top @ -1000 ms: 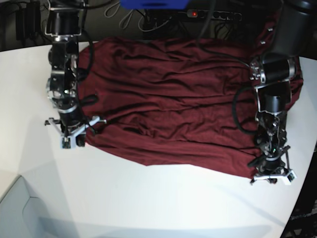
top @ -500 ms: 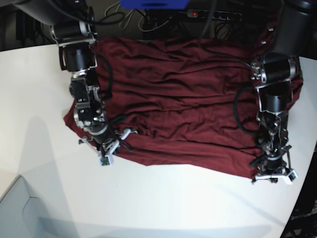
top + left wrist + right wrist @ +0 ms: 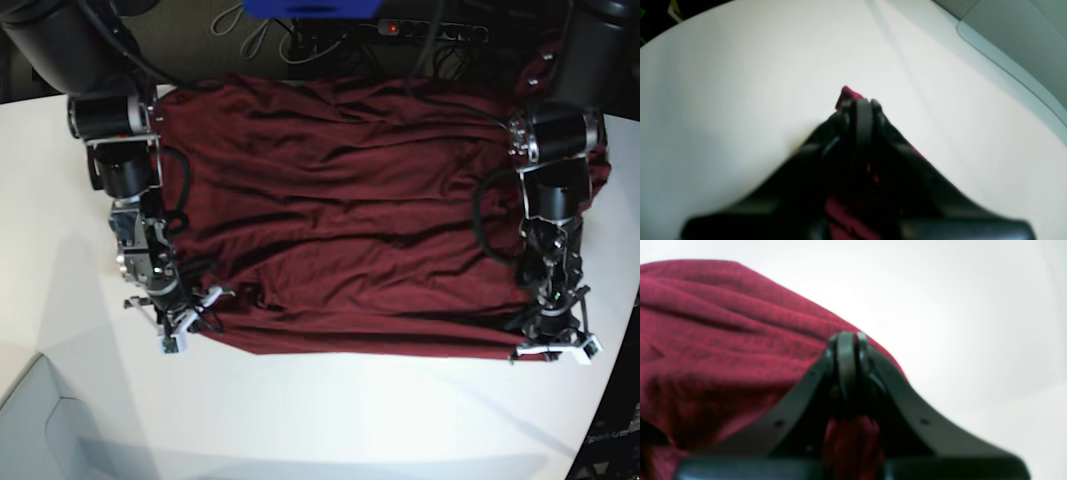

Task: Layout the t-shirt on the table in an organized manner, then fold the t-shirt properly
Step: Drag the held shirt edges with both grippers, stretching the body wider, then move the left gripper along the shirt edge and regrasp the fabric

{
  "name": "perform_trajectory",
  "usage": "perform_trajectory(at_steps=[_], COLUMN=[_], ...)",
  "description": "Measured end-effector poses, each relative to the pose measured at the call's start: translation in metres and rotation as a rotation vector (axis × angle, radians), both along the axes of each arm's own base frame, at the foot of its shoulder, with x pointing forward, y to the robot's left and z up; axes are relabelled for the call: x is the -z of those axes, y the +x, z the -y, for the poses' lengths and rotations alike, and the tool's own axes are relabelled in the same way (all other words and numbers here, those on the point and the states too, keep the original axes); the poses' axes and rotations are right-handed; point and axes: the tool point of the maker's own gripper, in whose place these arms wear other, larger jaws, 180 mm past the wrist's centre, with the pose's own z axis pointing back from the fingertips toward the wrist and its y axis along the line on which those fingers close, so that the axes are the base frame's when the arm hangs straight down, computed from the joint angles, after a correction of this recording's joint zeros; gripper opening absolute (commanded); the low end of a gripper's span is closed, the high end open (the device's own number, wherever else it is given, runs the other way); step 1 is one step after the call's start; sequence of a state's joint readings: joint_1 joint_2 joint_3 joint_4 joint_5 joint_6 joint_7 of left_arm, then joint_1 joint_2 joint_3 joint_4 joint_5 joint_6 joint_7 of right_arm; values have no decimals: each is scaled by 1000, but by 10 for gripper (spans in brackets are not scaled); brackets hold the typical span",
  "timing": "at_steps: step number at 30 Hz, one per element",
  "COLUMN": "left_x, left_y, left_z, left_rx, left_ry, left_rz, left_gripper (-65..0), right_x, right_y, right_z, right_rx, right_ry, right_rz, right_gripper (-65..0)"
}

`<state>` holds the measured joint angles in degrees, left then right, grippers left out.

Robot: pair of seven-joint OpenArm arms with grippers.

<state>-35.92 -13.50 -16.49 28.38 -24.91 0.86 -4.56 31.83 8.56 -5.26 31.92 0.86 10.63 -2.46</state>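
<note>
The t-shirt point(image 3: 350, 220) is spread across the worktop point(image 3: 330, 420) (long axis left–right), its near hem pinched at 2 corners by the closed left end effector point(image 3: 556, 345) and right end effector point(image 3: 178, 330) — cloth lying beyond both.

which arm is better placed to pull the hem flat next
Neither alone. The left gripper and right gripper are each shut on a near hem corner of the t-shirt. The right one probably leads, since the hem on its side lies wavier.
</note>
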Motion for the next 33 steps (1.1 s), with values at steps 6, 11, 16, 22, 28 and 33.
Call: perform_trajectory(at_steps=[6, 11, 16, 22, 28, 33], left_x=[-13, -38, -41, -23, -22, -23], left_y=[13, 32, 38, 33, 33, 33], left_z=[6, 18, 16, 16, 17, 16], left_rx=[3, 26, 21, 16, 18, 15], left_ry=[-14, -21, -30, -49, -48, -49], left_rz=[24, 80, 75, 23, 19, 23], left_gripper=[-645, -645, -645, -644, -459, -325], right_x=[0, 0, 0, -2, -2, -1], right_y=[0, -1, -1, -3, -4, -6], right_z=[3, 3, 5, 39, 49, 49], right_rx=[4, 4, 14, 136, 161, 164], right_ry=[-4, -3, 2, 58, 58, 56], right_rz=[-1, 1, 2, 3, 2, 1], right_gripper=[-643, -643, -643, -643, -643, -643])
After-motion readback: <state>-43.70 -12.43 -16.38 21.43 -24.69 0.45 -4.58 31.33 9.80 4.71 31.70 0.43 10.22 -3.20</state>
